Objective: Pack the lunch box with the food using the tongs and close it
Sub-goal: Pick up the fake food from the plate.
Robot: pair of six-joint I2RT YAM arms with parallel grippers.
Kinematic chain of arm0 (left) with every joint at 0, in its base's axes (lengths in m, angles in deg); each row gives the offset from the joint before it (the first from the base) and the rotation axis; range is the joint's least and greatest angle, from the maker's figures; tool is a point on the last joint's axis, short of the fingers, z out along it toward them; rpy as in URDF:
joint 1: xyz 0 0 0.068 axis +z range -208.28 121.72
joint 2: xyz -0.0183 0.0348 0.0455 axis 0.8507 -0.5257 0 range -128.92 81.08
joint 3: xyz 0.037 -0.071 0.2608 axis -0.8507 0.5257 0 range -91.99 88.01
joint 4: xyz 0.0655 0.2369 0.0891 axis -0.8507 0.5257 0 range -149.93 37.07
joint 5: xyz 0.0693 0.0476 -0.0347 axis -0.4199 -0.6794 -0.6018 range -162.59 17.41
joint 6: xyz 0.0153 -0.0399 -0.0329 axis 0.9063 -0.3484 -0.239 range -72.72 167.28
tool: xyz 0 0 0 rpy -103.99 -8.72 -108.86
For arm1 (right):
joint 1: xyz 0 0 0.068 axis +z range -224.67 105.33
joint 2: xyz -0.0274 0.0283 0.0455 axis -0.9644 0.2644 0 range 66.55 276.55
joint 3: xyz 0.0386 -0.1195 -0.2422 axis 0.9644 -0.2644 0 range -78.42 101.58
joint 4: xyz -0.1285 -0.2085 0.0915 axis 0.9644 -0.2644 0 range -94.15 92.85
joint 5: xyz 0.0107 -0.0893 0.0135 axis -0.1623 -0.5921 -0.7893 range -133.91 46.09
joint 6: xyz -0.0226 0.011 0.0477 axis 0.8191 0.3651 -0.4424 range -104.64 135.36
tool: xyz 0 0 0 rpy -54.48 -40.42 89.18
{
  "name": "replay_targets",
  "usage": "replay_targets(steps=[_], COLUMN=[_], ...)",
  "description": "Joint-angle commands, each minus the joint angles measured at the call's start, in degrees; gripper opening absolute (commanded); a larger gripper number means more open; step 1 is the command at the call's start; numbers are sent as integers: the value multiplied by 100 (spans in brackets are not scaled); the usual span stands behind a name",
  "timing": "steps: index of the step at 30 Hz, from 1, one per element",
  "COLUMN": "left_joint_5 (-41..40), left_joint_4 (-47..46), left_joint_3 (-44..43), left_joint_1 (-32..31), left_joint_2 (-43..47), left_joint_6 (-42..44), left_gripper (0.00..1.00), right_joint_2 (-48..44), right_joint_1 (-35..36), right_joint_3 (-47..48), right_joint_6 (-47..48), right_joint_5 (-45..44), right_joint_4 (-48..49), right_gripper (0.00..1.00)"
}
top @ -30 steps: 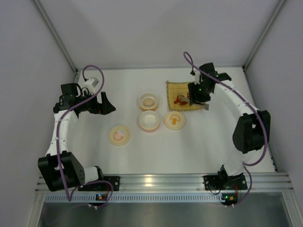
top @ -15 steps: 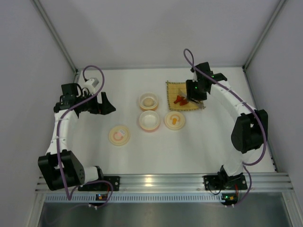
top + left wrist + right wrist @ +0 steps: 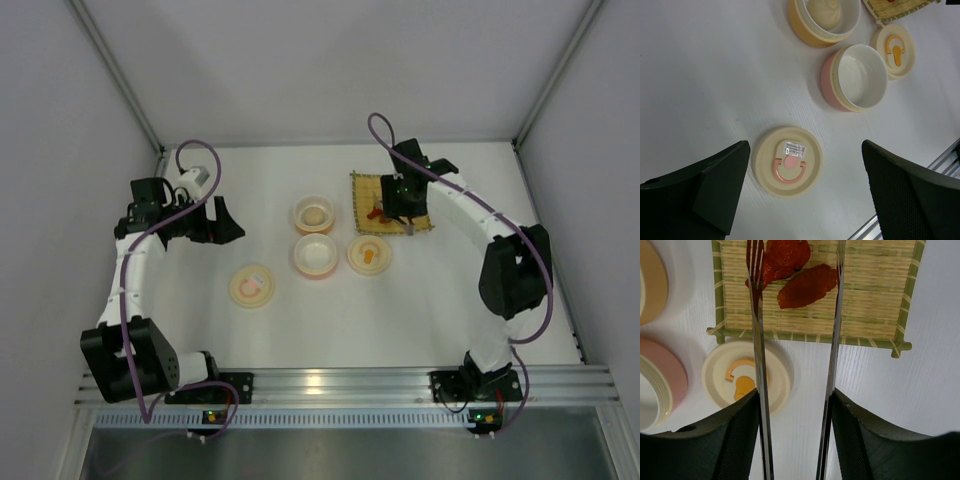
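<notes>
While gripping tongs (image 3: 760, 365) in right pincer (image 3: 795, 395), lines up tips at sausage pieces (image 3: 807, 286) on mat (image 3: 870, 295). Needs a squeeze on one next. Holds left pincer (image 3: 805, 150) released.

1. You have 1 yellow woven mat (image 3: 875, 295) lying flat on the far right part of the table, its edges bound in green.
2. Your table (image 3: 300, 320) is white and matte.
3. A ribbed aluminium rail (image 3: 340, 380) runs along its near edge.
4. Pale grey walls (image 3: 320, 70) close in 3 sides.
</notes>
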State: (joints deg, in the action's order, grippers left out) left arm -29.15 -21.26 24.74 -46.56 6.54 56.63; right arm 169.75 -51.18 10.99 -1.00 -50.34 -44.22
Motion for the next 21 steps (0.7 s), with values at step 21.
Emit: replay_targets(steps=[21], left_joint_5=[94], left_joint_4=[-264], left_joint_3=[78], left_joint_1=[40], left_joint_2=[-43], left_joint_6=[41], left_gripper=[99], right_joint_2=[245], right_joint_1=[156], right_joint_3=[341], right_joint_6=[-306], right_joint_5=[318], right_joint_4=[286], right_gripper=[56])
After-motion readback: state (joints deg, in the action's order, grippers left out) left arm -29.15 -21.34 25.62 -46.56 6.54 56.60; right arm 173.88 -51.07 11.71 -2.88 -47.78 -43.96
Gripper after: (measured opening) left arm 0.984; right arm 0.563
